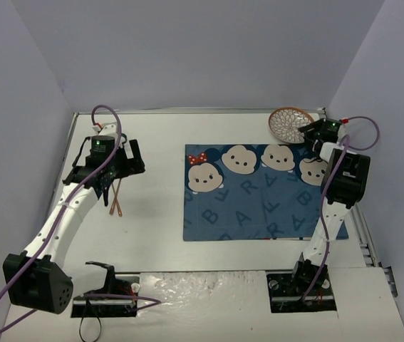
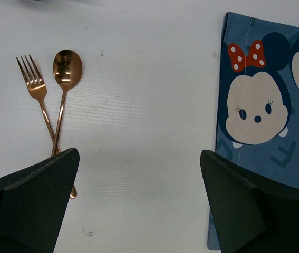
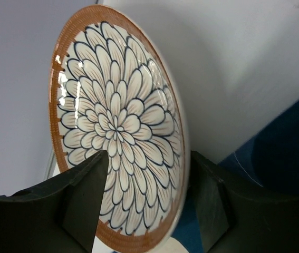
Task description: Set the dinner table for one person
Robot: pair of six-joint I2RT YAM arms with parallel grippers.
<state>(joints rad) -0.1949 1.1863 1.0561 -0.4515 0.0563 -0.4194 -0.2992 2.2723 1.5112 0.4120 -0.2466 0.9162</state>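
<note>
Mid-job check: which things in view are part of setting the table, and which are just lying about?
For the job: plate, fork, spoon, cartoon-face mat, dinner table.
Not for the job: purple arm cables, enclosure walls.

A blue cartoon mat (image 1: pixel 259 206); at its nine o'clock a fork (image 2: pixel 35 87) and spoon (image 2: pixel 67 66), handles crossed; at one o'clock a tilted plate (image 3: pixel 117 132).

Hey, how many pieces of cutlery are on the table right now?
2: a fork and a spoon, handles crossed, lying on the white table left of the blue mat. The arms could hide others.
</note>
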